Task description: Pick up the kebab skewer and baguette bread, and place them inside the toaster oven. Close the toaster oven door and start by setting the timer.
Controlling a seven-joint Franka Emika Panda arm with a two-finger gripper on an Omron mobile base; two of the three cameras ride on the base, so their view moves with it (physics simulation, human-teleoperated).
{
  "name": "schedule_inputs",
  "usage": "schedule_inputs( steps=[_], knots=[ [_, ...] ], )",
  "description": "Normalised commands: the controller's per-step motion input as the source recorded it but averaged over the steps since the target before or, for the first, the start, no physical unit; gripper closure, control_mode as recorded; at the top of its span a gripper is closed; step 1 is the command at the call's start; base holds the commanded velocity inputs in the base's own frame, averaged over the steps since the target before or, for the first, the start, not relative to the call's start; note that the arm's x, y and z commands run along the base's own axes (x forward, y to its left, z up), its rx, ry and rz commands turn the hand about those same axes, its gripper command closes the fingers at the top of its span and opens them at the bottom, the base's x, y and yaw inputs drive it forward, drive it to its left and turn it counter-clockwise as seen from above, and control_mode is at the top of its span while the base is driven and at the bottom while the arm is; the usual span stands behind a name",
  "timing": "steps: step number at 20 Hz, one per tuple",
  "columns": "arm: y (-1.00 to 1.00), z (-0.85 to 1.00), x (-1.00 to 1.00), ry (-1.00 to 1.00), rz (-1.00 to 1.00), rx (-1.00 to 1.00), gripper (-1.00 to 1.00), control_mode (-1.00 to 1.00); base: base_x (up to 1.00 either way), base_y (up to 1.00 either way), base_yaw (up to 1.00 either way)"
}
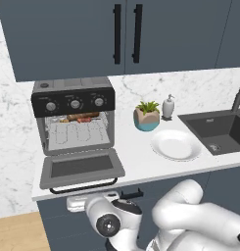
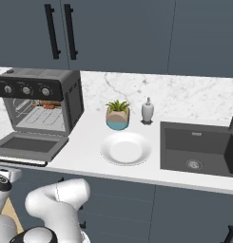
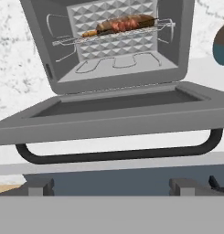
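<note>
Both foods sit inside the oven (image 1: 75,115) on the rack (image 3: 113,32): skewer (image 3: 125,23) up front, baguette (image 1: 87,115) beside it, hard to separate. Door (image 3: 109,114) hangs fully down, handle (image 3: 118,153) at 12 o'clock from the gripper (image 3: 111,187), fingers apart, empty. Loading looks done; closing step now. Next: get under the handle, swing door up, then timer knob (image 1: 51,106).

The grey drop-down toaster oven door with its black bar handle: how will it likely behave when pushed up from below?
The grey drop-down toaster oven door looks like a rigid panel, so it should probably swing as one piece. The open gripper sits just below its black bar handle; that smooth, rounded bar might slip off the fingers.
</note>
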Motion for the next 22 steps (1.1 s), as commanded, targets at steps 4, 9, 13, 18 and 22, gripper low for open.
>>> schedule_inputs(
  steps=[4,9,13,18,22],
  knots=[
    [0.11,-0.32,0.0,0.0,0.0,0.0,-1.0,-1.0,0.0,0.0,0.0],
    [0.17,-0.2,0.0,0.0,0.0,0.0,-1.0,-1.0,0.0,0.0,0.0],
    [0.05,-0.1,0.14,0.0,0.0,0.0,-1.0,-1.0,0.0,0.0,0.0],
    [0.0,-0.11,0.23,0.0,0.0,0.0,-1.0,-1.0,0.0,0.0,0.0],
    [0.0,-0.07,0.25,0.0,0.0,0.0,-1.0,-1.0,0.0,0.0,0.0]
  ],
)
